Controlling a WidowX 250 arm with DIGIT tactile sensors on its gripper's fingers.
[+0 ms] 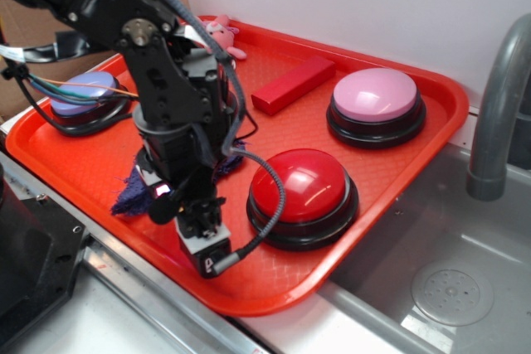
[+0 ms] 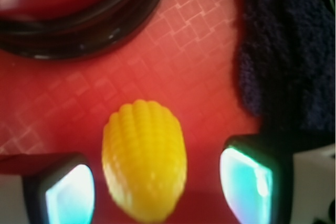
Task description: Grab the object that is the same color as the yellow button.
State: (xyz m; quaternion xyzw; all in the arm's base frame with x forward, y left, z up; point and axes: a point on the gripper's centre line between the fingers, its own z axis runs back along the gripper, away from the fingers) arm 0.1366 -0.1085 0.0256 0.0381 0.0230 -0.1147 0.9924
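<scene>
Wrist: dark cloth beside yellow toy.

Yellow corn toy lies on the red tray between the spread fingers of the hand

Glossy yellow plastic on the corn toy, ribbed with a bumpy kernel grid. Red plastic tray, matt, embossed diamond texture. Red button and pink button: shiny smooth domes, glossy black bases. Dark blue cloth, fuzzy and rough. Matt red block. Smooth grey metal-looking sink at tray's right edge.
</scene>
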